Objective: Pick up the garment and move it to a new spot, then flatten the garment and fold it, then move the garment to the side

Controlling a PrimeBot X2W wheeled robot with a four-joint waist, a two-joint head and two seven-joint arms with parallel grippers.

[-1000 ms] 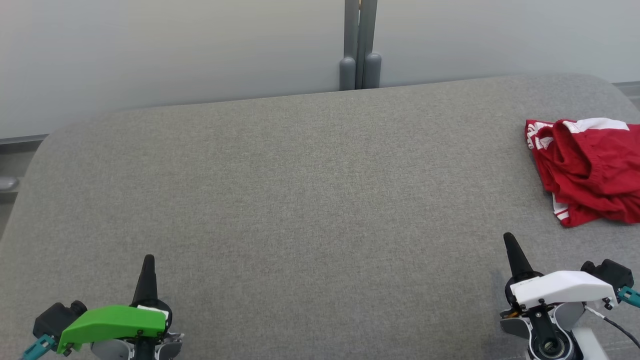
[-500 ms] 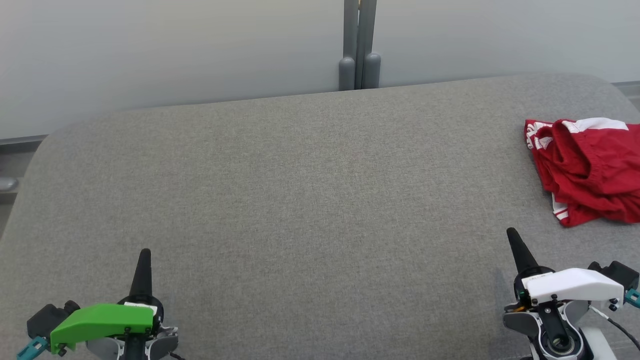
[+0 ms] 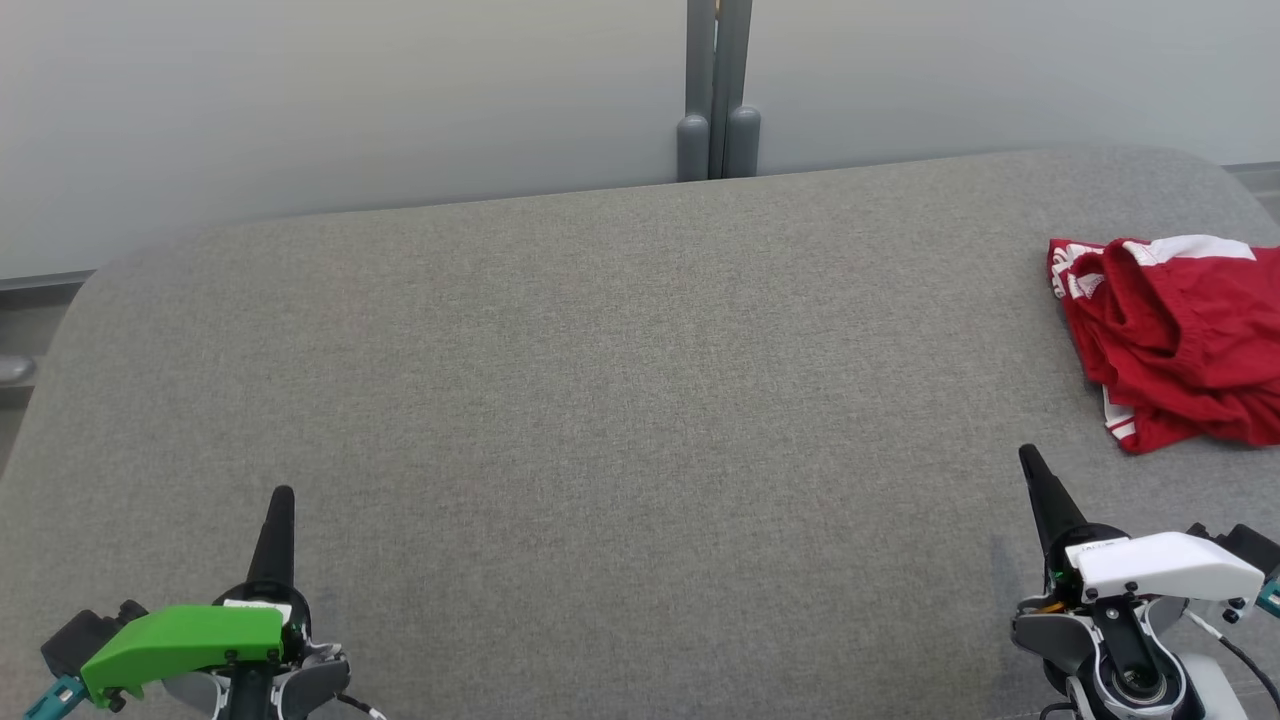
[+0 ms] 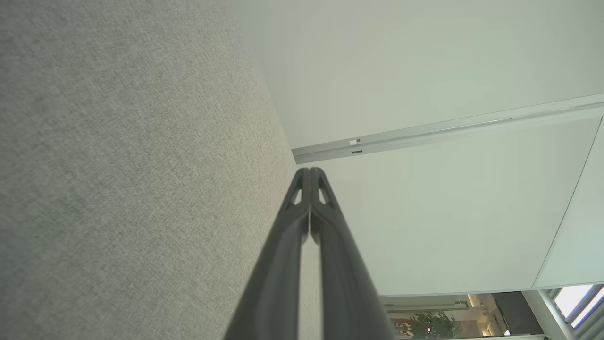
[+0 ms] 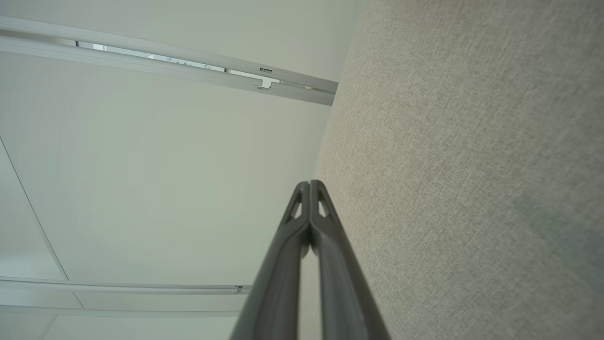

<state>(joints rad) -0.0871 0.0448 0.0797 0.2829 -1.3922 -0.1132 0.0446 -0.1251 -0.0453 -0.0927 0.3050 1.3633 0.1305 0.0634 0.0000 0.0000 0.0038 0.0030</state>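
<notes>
We are looking at the red garment [image 3: 1180,340], which is lying bunched and rumpled at the right edge of the head view on the grey tabletop [image 3: 600,400], its white trim showing. Our left gripper [image 3: 281,500] is sitting at the lower left. Our right gripper [image 3: 1030,462] is at the lower right, near the garment but apart from it. Both pairs of fingers are pressed fully together and are holding nothing.

We are judging that this fits two stages: a heap waiting to be picked up, or a loosely folded garment already set at the side. So we are naming no next move.

The head view is giving us the garment's place. The wrist views are giving us the fingers [image 4: 288,245] [image 5: 288,250] close up, tips meeting, against tabletop and pale wall [image 4: 424,71].
</notes>
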